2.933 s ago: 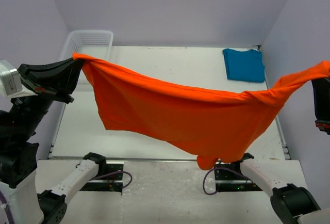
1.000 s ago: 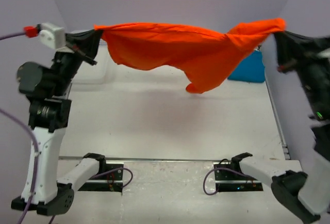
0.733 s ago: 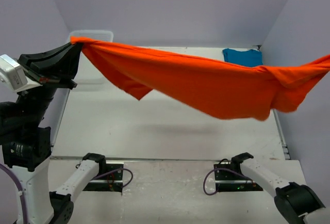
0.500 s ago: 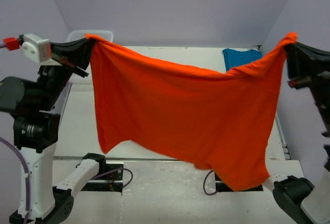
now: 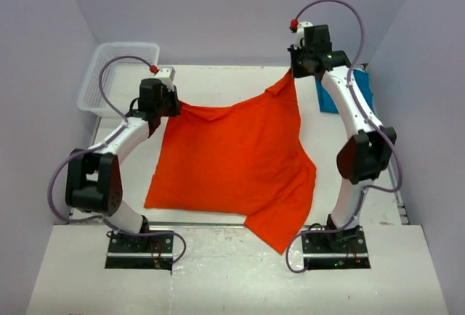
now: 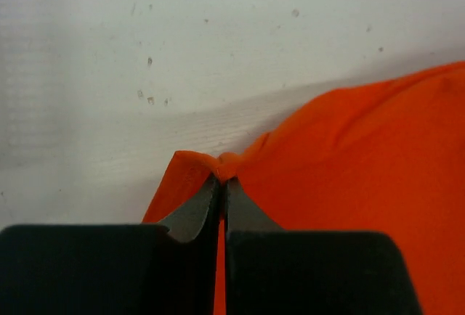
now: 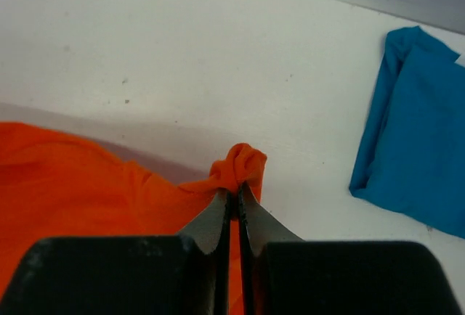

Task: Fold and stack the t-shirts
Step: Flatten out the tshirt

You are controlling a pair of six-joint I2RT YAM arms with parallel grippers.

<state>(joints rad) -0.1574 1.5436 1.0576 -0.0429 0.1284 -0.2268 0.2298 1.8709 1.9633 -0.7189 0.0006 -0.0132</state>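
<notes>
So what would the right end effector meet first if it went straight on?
Probably bare table beyond the orange-red t-shirt that the right end effector pinches; the teal-blue t-shirt lies aside.

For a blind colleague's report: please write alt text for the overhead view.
An orange shirt lies spread on a white table, its two far corners pinched by the shut left tool and right tool. A folded blue shirt lies at the far right, a white basket at far left.
</notes>
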